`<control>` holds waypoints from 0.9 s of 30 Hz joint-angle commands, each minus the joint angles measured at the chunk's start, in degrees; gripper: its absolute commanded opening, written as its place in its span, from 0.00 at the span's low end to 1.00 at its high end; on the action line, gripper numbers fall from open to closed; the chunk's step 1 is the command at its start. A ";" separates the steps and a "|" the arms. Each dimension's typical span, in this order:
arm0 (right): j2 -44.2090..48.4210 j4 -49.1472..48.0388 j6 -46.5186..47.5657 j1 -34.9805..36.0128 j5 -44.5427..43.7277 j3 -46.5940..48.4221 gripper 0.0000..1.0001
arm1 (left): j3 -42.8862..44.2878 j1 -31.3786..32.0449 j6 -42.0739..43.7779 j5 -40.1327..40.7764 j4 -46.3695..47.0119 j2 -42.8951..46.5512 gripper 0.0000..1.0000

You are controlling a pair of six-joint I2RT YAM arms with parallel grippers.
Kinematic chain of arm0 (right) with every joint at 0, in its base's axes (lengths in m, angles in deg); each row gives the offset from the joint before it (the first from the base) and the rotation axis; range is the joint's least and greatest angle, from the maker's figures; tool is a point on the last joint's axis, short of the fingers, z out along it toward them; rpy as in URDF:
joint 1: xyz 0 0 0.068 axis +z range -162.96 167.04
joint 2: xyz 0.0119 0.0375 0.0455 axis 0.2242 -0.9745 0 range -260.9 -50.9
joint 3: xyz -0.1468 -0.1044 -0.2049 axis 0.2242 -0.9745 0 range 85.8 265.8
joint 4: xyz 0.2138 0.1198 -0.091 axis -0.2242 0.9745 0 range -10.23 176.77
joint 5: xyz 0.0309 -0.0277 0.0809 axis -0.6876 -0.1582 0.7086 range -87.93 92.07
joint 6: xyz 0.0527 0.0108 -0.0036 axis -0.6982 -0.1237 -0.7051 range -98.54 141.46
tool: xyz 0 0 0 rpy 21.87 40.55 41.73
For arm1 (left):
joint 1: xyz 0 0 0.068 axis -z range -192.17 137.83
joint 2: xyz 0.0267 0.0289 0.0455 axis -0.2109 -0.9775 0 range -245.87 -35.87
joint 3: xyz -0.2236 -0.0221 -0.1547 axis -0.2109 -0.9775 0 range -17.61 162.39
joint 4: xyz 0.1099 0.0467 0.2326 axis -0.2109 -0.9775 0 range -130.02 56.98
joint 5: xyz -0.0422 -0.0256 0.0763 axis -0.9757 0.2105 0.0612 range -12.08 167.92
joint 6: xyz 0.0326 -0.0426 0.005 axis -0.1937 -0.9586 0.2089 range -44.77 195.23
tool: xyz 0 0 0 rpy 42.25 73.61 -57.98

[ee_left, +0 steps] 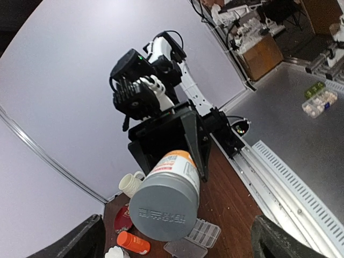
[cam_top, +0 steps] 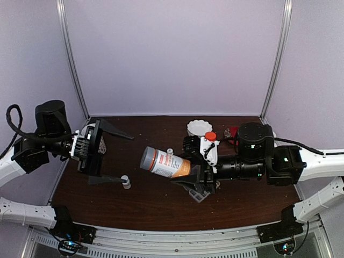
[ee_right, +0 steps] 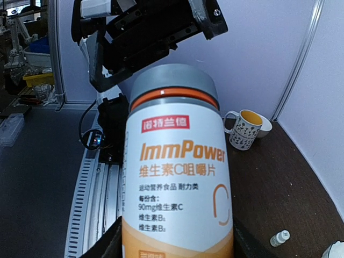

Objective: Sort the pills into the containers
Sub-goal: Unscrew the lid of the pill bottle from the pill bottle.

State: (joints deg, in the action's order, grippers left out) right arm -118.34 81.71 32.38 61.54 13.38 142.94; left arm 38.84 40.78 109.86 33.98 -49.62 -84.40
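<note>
Top external | right gripper: clamped on ImmPower bottle, held sideways, centre | left gripper: spread wide, empty, 9 o'clock | pill box: 5 o'clock, pills not discernible | step judged: uncapping; grey cap to be gripped next.

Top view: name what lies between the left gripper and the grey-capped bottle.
Bare table only, as the top view shows; a small white bottle stands beside that stretch.

The clear, cell-divided pill box lies flat on the brown table, lid folded open.
</note>
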 commanded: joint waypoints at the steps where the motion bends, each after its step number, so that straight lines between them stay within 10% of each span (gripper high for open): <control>1: -1.03 -0.23 -4.54 -0.54 7.78 2.97 0.03 | 3.54 0.62 17.58 -1.85 -4.21 -2.86 0.98; 27: -5.07 -1.76 -5.71 -0.89 10.12 5.87 0.03 | 5.93 0.93 18.62 -4.36 -5.86 -7.42 0.83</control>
State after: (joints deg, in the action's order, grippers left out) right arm -123.17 82.08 27.38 60.91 22.21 146.61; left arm 43.16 41.32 128.15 31.14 -54.75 -91.22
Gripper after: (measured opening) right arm 0.557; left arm 0.864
